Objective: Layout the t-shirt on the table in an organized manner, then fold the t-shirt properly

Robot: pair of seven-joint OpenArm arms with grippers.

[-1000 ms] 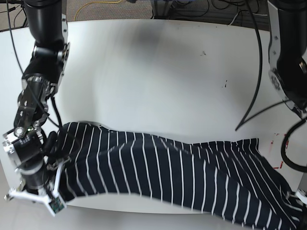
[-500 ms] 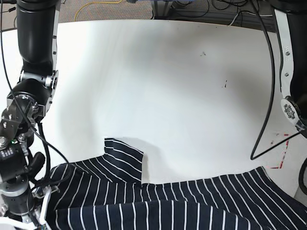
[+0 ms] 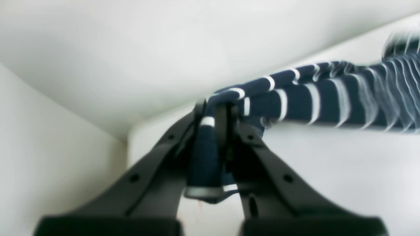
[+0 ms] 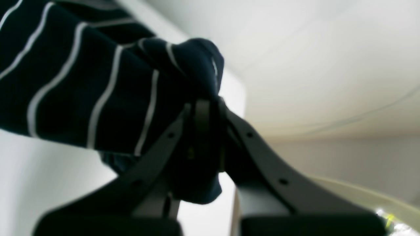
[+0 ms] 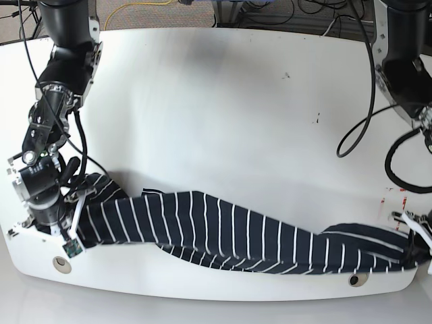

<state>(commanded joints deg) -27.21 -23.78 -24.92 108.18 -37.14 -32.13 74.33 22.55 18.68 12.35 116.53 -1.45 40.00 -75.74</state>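
The dark navy t-shirt (image 5: 223,226) with thin white stripes is stretched into a long, twisted band along the front of the white table (image 5: 223,101). At the base view's left end, my right gripper (image 5: 75,202) is shut on it. The right wrist view shows that gripper (image 4: 206,108) clamping a bunched fold of the t-shirt (image 4: 82,82). My left gripper (image 5: 413,244) grips the other end at the table's front right corner. In the left wrist view the left gripper (image 3: 219,109) is shut on a folded edge, and the t-shirt (image 3: 295,105) stretches off to the right.
Two round metal grommets (image 5: 61,264) (image 5: 353,279) sit near the table's front edge. Red-and-white tape marks (image 5: 399,202) lie at the right, just behind the left gripper. Black cables (image 5: 368,128) hang from the right-hand arm. Small dark specks (image 5: 315,119) dot the tabletop.
Both arms moved back from the front edge, carrying the t-shirt onto the table. The cloth, wide and hanging low before, is now pulled into a narrow stretched band.
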